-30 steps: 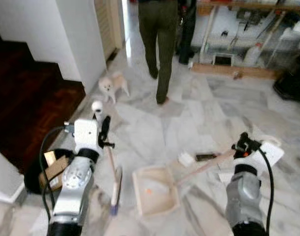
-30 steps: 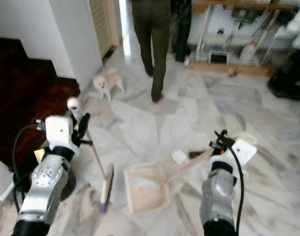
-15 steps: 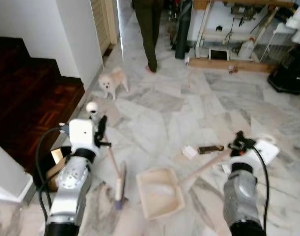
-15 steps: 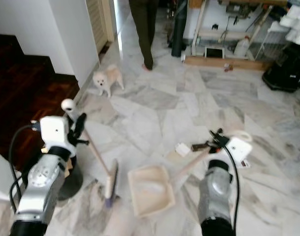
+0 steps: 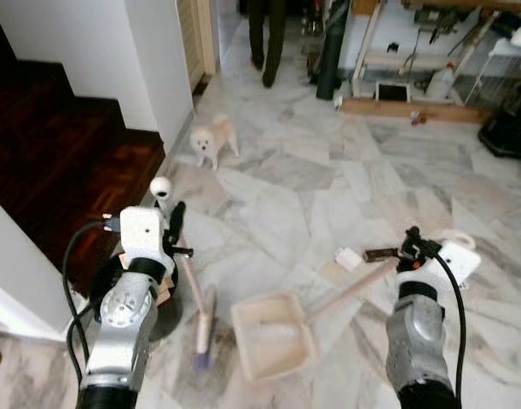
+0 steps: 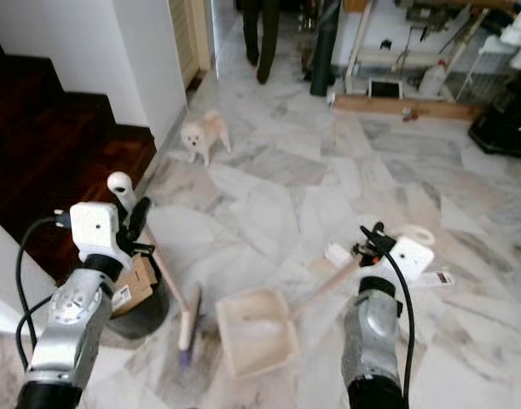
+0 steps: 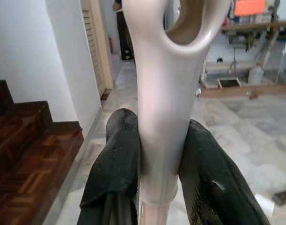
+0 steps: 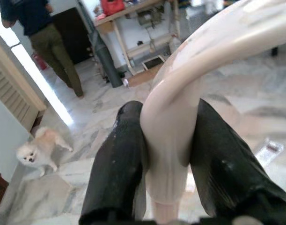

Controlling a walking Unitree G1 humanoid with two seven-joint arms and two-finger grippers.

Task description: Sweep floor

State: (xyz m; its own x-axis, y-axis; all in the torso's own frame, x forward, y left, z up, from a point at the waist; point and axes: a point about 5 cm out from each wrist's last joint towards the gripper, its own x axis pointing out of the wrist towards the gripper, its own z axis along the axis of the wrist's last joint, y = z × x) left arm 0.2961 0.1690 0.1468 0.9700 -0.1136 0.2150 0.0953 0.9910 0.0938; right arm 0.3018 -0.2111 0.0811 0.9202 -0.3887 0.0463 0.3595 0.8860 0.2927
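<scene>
The left gripper is clamped on the cream handle of the broom, both black fingers pressed against the shaft just below its looped end; the broom slants down to a brush head resting on the marble floor, just left of the dustpan. The right gripper is closed on the curved end of the dustpan's long handle, which runs diagonally down to the cream pan lying flat on the floor between the two arms. Compared with a second ago, the whole scene has shifted, so the camera has moved: the dark wooden stairs now take up more of the left side, and a dark bin with cardboard in it sits by the left arm. The person has walked farther off toward the doorway, and only the legs show at the top edge. The small pale dog stands near the wall corner. A small white scrap and a dark flat object lie on the floor near the dustpan handle.
</scene>
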